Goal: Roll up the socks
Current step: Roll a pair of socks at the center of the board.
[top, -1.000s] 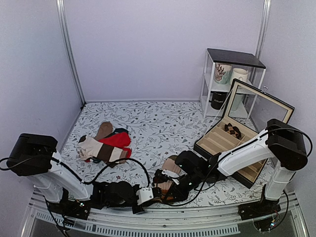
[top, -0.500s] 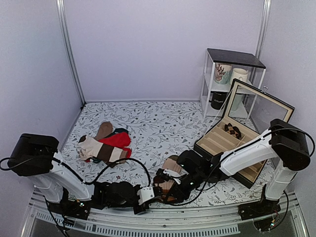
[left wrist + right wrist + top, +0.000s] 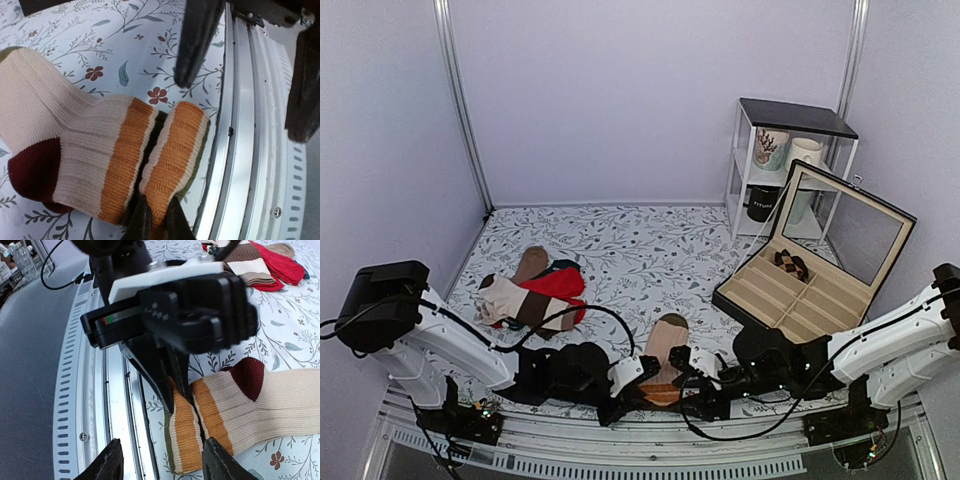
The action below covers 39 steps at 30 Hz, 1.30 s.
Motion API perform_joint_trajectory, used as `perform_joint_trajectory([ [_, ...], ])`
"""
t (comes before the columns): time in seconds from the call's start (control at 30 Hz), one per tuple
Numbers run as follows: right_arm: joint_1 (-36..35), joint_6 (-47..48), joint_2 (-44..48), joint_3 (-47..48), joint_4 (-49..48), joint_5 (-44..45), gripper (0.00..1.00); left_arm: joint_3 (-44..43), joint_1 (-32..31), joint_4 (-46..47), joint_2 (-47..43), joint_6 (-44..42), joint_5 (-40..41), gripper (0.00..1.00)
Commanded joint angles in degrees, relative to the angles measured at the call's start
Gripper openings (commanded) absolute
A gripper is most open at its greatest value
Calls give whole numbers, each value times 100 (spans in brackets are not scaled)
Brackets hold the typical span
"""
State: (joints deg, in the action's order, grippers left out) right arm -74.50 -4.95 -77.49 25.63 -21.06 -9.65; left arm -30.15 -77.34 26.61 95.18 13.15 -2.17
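1. Across the worktop (image 3: 640, 240), the right arm (image 3: 880, 340) had lifted its end effector off the socks and now lay low along the near rail. The socks still lay stretched out.
2. The left arm (image 3: 450, 335) also lay low, its wrist turned inward toward the right one.
3. The socks (image 3: 666, 345) lay flat at the near edge, between the two end effectors, with the striped cuffs at the rail and the foot pointing away.
4. The left end effector (image 3: 157, 222) pinched the orange-striped cuff edge.
5. The right end effector (image 3: 167, 465) hovered just beside the cuffs, fingers spread and holding nothing.
6. The roll seemed only about to start. The next move likely called for turning the pinched cuff over toward the toe, keeping both layers together.
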Motion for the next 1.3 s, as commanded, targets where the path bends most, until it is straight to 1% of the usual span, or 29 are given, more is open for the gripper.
perform_joint_trajectory([
  [0.0, -345, 719, -402, 10, -377, 747, 55, 255, 224, -1053, 172, 331, -663, 0],
  [0.17, -536, 942, -903, 228, -364, 1130, 55, 195, 264, -1044, 349, 315, -838, 0],
  [0.3, -548, 992, -1156, 291, -364, 1124, 54, 200, 272, -1022, 402, 324, -882, 0],
  [0.37, -554, 964, -1232, 324, -364, 1101, 53, 235, 286, -985, 398, 336, -881, 0],
  [0.6, -559, 717, -1576, 367, -220, 969, 37, 287, 324, -819, 418, 341, -935, 0],
  [0.63, -567, 674, -1630, 378, -169, 966, 32, 295, 330, -791, 410, 346, -934, 0],
  [0.67, -576, 609, -1677, 400, -116, 972, 30, 305, 333, -756, 408, 345, -909, 0],
  [0.7, -583, 570, -1719, 421, -49, 984, 24, 314, 335, -734, 387, 361, -870, 0],
  [0.73, -590, 491, -1751, 450, 16, 998, 19, 335, 334, -692, 357, 362, -819, 7],
  [0.77, -592, 380, -1767, 454, 70, 996, 15, 369, 334, -640, 304, 356, -757, 18],
  [0.8, -591, 258, -1777, 460, 105, 996, 11, 400, 334, -573, 208, 338, -649, 23],
  [0.87, -588, 23, -1793, 467, 223, 1023, 6, 499, 321, -399, -75, 277, -367, 26],
  [0.93, -563, -215, -1809, 528, 456, 946, 4, 618, 266, -297, -453, 203, 251, 27],
  [0.97, -521, -405, -1811, 589, 587, 792, 4, 689, 225, -218, -656, 126, 545, 27],
  [1.1, -347, -973, -1922, 877, 1123, 15, 4, 1047, -157, 427, -1340, -406, 1609, 37],
  [1.17, -200, -1234, -2037, 977, 1386, -385, 4, 1264, -405, 954, -1553, -826, 1785, 41],
  [1.27, 100, -1611, -2130, 1029, 1590, -979, 4, 1447, -596, 1475, -1564, -1217, 1718, 44],
])
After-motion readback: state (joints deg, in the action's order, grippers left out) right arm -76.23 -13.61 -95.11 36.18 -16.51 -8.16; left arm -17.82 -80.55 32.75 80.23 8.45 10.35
